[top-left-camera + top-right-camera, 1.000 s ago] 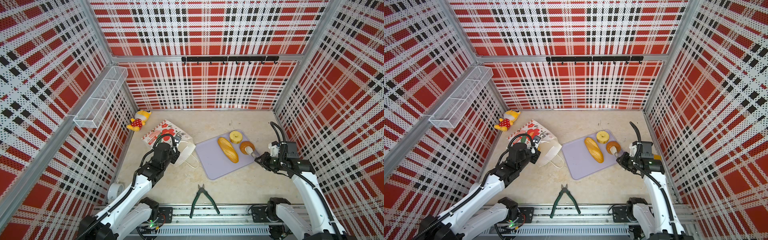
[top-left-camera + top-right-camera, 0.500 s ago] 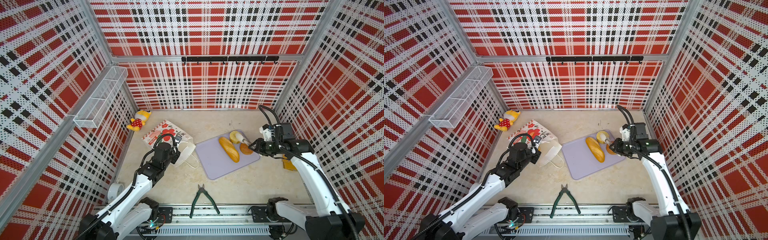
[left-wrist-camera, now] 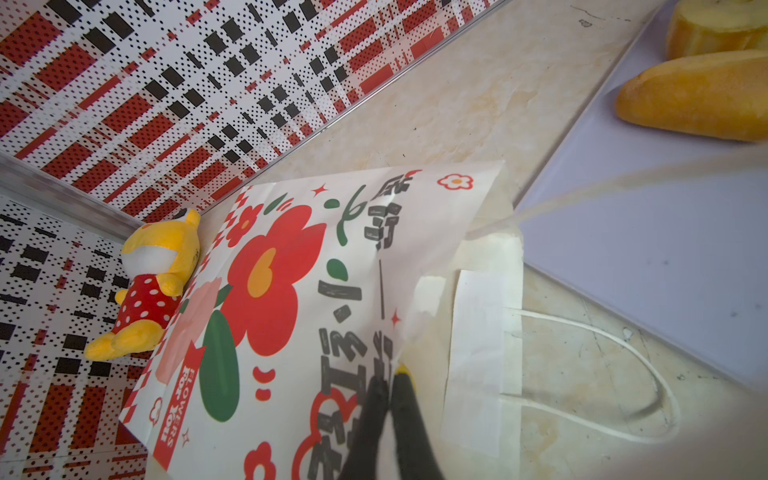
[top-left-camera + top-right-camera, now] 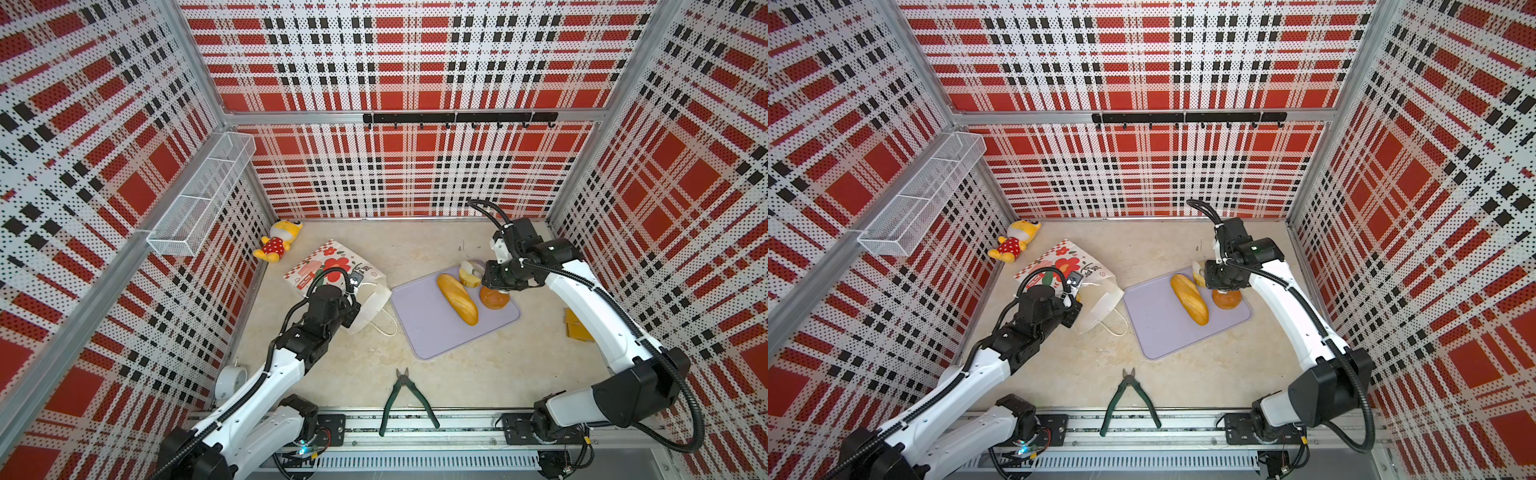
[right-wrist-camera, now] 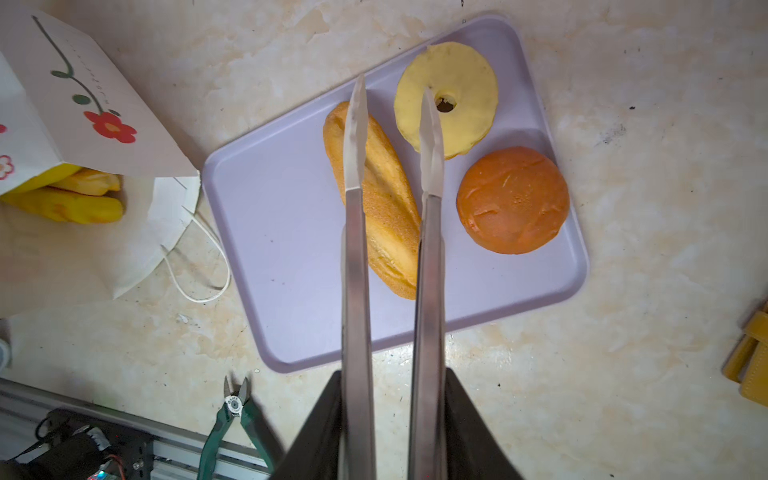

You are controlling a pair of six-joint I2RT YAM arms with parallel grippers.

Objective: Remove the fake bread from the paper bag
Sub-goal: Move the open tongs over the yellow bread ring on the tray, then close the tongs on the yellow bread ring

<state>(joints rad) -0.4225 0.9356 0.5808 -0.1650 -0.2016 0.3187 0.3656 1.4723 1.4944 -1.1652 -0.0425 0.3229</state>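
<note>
Nearest the robot's base, the green pliers lie on the table just as they did a moment ago. Further in on the left, the left hand has not moved. Its black fingers stay pinched shut on the upper lip of the paper bag, which lies on its side with its mouth turned toward the lilac tray. The change is on the right. A moment ago the right hand hovered over the round bun at the tray's right edge. The bun still sits on the tray, just beside the pale ring and near the long loaf. The hand's two long metal blades stand parted above the tray with nothing between them. So a third bread looks delivered, and the right hand is free for another trip. The task is not finished, though: the right wrist view shows more yellow breads inside the bag's open mouth. The likely next move is a reach down to the pale ring on the tray while the left hand keeps the lip lifted. Against the far wall the plush doll lies where it was, and it has no part in this.
</note>
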